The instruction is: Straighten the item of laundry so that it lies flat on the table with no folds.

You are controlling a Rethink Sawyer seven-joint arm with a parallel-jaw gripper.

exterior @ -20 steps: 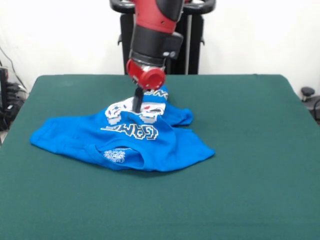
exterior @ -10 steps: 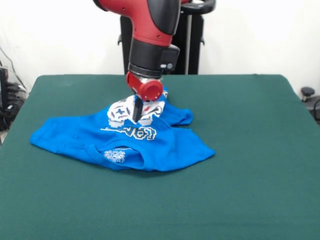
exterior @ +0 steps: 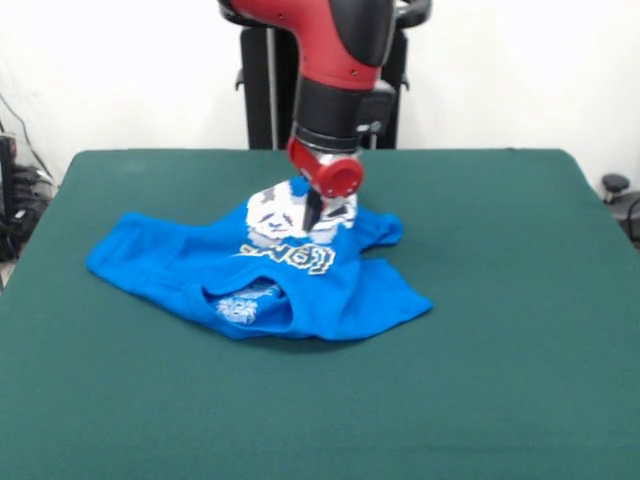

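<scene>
The bright blue T-shirt lies crumpled on the dark green table, left of the middle in the front view. Its white print and lettering are bunched up and pulled into a small peak. My gripper comes down from above and is shut on that raised printed cloth. The collar with its white label faces the near edge. One flap of the shirt spreads out to the right; the left end is rumpled.
The robot's black pedestal stands behind the table's far edge. A white wall is behind it. Dark cables and gear sit off the table's left side, and a small dark object off its right side.
My gripper has moved to the right in the front view, dragging the shirt's printed part with it. The shirt's left end has slid right and the cloth is more bunched.
</scene>
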